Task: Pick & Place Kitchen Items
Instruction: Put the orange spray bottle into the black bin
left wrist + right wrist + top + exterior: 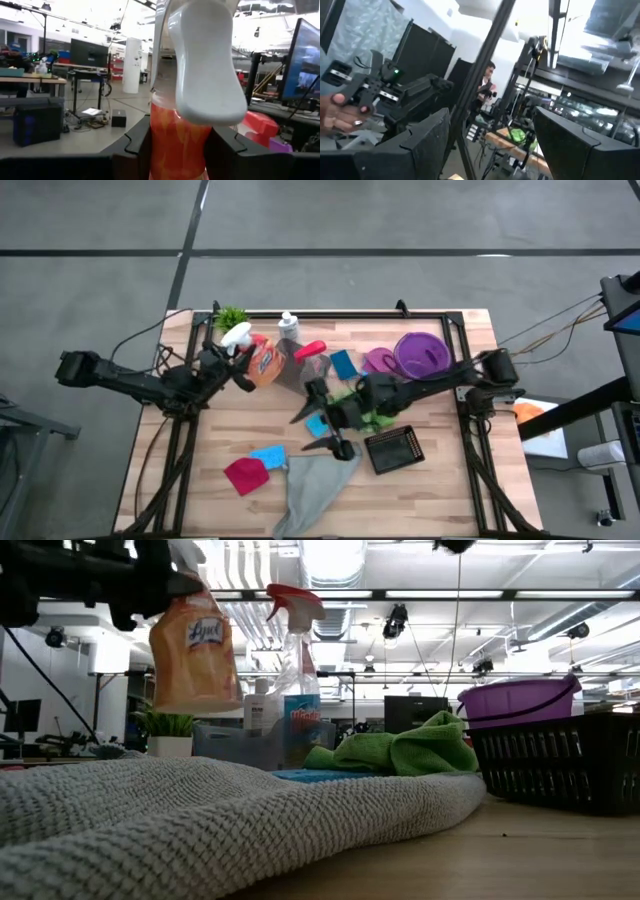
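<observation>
Your left gripper [243,368] fingers clamp the orange-and-white bottle [262,362] aloft; right gripper [322,420] fingers spread wide; purple bowl [421,353] and black basket [394,450] hold nothing visible

Grey floor [400,220] crossed by dark lines, bright ceiling lights [330,560], desks with monitors [89,52]

Two dark jointed arms, black cables trailing; left tool [177,150] has black notched fingers, right tool [490,145] flat matte ones.
</observation>
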